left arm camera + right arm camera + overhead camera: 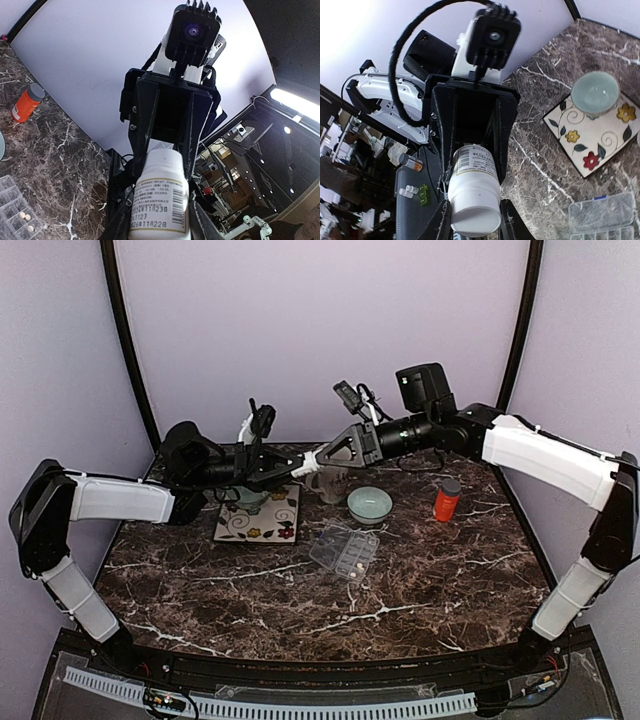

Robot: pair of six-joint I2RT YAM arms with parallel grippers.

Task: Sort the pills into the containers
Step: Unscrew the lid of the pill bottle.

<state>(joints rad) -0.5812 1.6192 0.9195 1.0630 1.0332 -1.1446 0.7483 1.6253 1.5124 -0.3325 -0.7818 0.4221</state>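
We see the two arms meet high over the far middle of the table, and they share one white plastic bottle with a printed label (160,200). The left gripper (292,468) is clenched around the fat body of the bottle. The right gripper (324,457) is clamped on the narrow top end, which we think is the cap. We think one arm holds the bottle steady so the other can twist the top off, because the medicine has to come out first. The bottle is up in the air, so nothing under it gets bumped. The flat clear plastic pill box (345,552) lies in the middle of the table, nearer to us than the arms, and its lid looks open. A few tiny pale round pills (22,216) already sit in its little compartments. Just beyond the box stands a pale green bowl (370,503). A second green bowl (595,92) sits on a square white tile with painted flowers (590,135) to the far left. An orange bottle with a grey cap (446,500) stands to the right. The table (250,610) is dark brown stone with white veins. The walls (320,330) are plain light purple, with black poles (128,350) in the corners.
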